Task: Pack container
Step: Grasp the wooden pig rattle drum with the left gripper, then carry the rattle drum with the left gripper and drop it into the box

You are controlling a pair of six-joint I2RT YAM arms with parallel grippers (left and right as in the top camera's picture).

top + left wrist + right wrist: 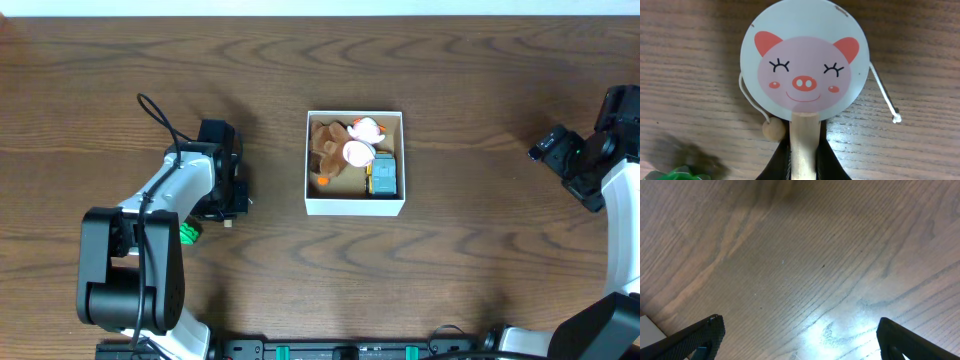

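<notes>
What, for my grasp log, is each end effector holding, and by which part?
Left end effector clamps the pig drum by its wooden handle; right end effector holds nothing.

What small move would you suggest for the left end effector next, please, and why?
Probably lift the pig-face drum and carry it toward the container: the left end effector appears closed on its wooden handle, while the container lies apart from it, toys already inside.

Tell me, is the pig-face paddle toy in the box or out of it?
Out. The left gripper clamps the pig-face paddle toy by its handle over the table, well left of the container.
</notes>
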